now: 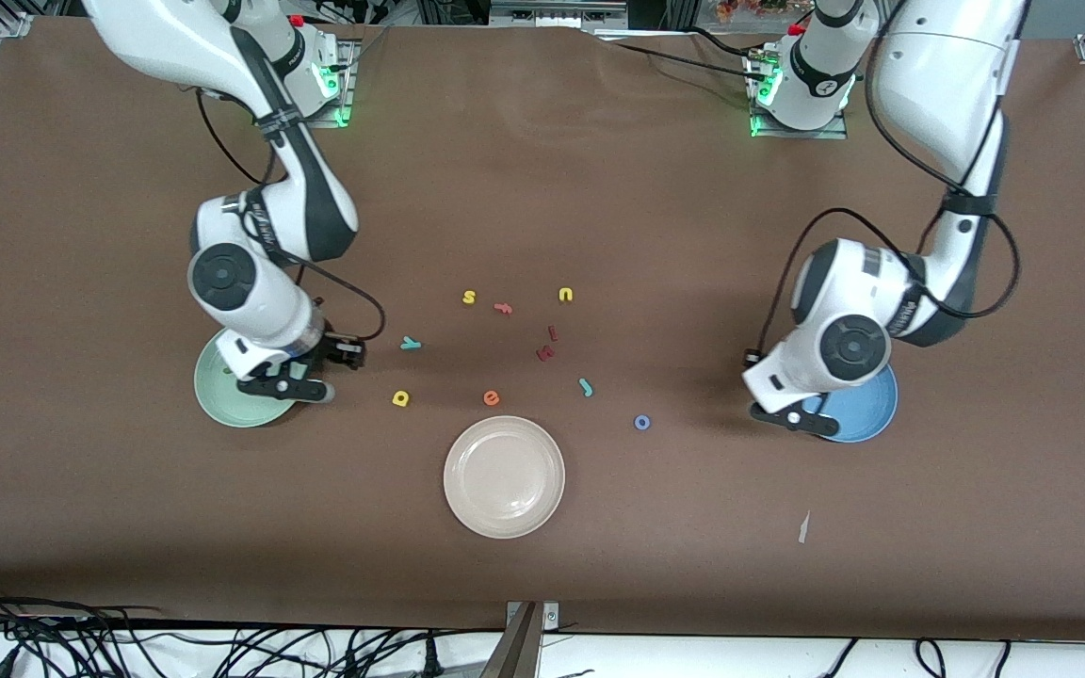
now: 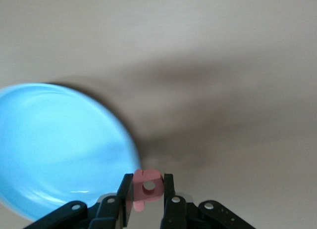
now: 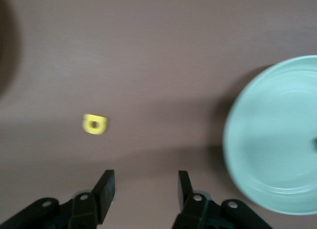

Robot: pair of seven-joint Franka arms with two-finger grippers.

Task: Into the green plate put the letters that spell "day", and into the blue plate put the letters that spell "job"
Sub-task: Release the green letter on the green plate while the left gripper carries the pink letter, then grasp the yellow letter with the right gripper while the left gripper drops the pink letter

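My left gripper is shut on the salmon-pink "b", over the table just beside the blue plate; in the front view the left hand covers its fingers. My right gripper is open and holds nothing, over the table beside the green plate. On the table lie the yellow "a", the teal "y", the teal "j" and the blue "o".
A cream-white plate sits nearer the front camera, mid-table. Other letters lie between the arms: orange "e", yellow "s", pink "f", yellow "u" and two dark red letters.
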